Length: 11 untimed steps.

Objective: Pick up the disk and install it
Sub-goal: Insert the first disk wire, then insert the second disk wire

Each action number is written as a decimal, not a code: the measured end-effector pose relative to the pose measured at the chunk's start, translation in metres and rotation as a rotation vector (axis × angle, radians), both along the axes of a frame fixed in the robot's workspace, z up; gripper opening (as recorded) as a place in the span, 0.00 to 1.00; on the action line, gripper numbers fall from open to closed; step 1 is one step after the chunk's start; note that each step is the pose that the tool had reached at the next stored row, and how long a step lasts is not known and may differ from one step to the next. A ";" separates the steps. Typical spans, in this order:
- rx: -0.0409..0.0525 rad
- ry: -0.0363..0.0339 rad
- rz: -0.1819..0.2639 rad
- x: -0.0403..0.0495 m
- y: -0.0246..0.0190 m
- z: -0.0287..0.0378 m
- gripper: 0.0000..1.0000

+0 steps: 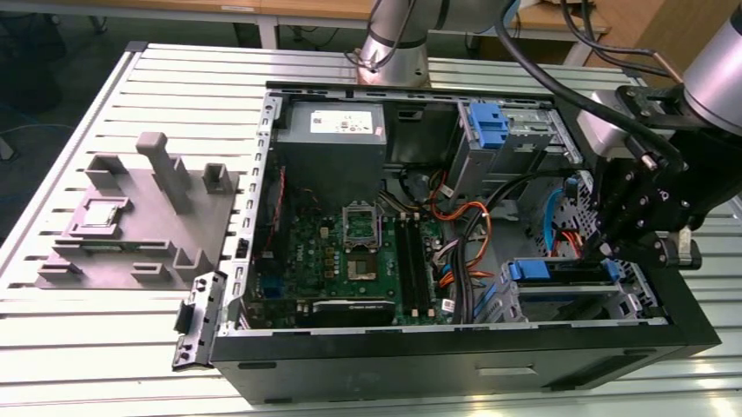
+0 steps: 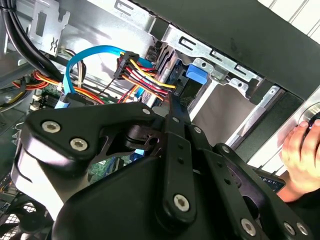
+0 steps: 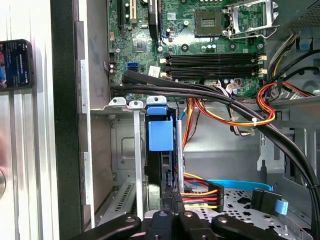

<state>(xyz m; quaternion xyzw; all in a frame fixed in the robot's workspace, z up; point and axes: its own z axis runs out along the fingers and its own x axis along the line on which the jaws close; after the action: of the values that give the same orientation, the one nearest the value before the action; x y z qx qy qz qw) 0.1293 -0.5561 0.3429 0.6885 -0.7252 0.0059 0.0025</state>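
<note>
Hovering over drive cage inside open computer case (image 1: pixel 696 334).
Gripper (image 3: pixel 172 200) shut at near end of disk (image 3: pixel 161 135), which stands upright in the cage (image 1: pixel 632 282) near the exterior view's right.

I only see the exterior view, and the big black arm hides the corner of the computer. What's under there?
Observer: In the first wrist view, the disk stands on edge in a slot of the metal drive cage. Its blue tab points toward the motherboard, and the end effector is right at the disk's near edge.
Operator: Is anybody close by?
Observer: Yes. The second wrist view shows a person's hand just outside the case wall.
Operator: Anything else out there?
Observer: In the first wrist view, a phone lies on the table outside the case.
</note>
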 end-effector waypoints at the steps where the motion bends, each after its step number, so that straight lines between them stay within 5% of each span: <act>1: 0.0001 0.0000 0.000 0.0000 0.0000 0.0000 0.10; 11: 0.0006 0.0004 0.000 -0.0006 0.0001 0.0004 0.10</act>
<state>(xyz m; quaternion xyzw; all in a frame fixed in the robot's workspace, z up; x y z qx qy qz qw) 0.1287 -0.5561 0.3433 0.6886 -0.7251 0.0055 0.0024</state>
